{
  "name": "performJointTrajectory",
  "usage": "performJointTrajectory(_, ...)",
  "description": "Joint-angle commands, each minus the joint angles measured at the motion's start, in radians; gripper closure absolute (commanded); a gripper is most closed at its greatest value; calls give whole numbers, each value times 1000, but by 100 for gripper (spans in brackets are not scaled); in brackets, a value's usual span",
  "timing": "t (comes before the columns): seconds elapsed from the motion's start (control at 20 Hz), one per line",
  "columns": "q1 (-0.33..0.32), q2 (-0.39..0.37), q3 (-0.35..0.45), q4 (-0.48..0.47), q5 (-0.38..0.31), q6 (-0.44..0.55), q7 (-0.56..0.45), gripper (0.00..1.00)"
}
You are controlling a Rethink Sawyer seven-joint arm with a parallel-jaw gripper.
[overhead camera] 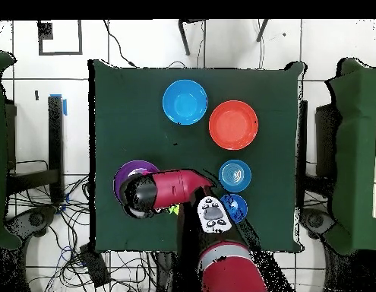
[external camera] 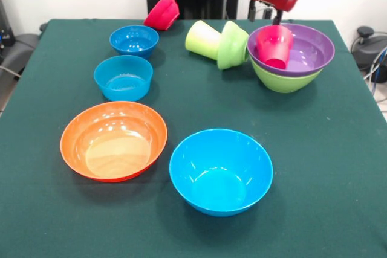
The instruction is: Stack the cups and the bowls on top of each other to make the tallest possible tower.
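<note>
The tower stands at the right in the front view: a large lime-green bowl [external camera: 283, 81] holds the purple bowl [external camera: 311, 49], and the red cup [external camera: 275, 46] leans inside it. My gripper [external camera: 265, 15] hangs just above the cup's rim, its dark fingers apart. In the overhead view the arm [overhead camera: 164, 190] covers the gripper and most of the purple bowl [overhead camera: 128, 172]. The lime-green cup [external camera: 202, 39] lies on its side against the small lime-green bowl [external camera: 233, 45], which stands on edge beside the tower.
The large orange bowl [external camera: 113, 140] and large light-blue bowl [external camera: 221, 170] sit near the front. The small light-blue bowl [external camera: 123, 77] and dark-blue bowl [external camera: 134, 40] sit at the left. The small pink-red bowl [external camera: 162, 11] is tipped at the far edge.
</note>
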State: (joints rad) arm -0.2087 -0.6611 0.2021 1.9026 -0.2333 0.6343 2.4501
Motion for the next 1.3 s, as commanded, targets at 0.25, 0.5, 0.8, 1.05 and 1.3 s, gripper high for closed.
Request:
performJointTrajectory(0.25,-15,48,105,-28,-37,-183,-33,0)
performJointTrajectory(0.5,-16,46,91,-31,-58,-216,-41,0)
performJointTrajectory(0.8,-45,37,115,-26,-46,-204,-69,0)
performJointTrajectory(1.05,-64,24,138,-26,-30,-169,-80,0)
performJointTrajectory(1.3,-80,9,160,-20,-19,-145,-81,0)
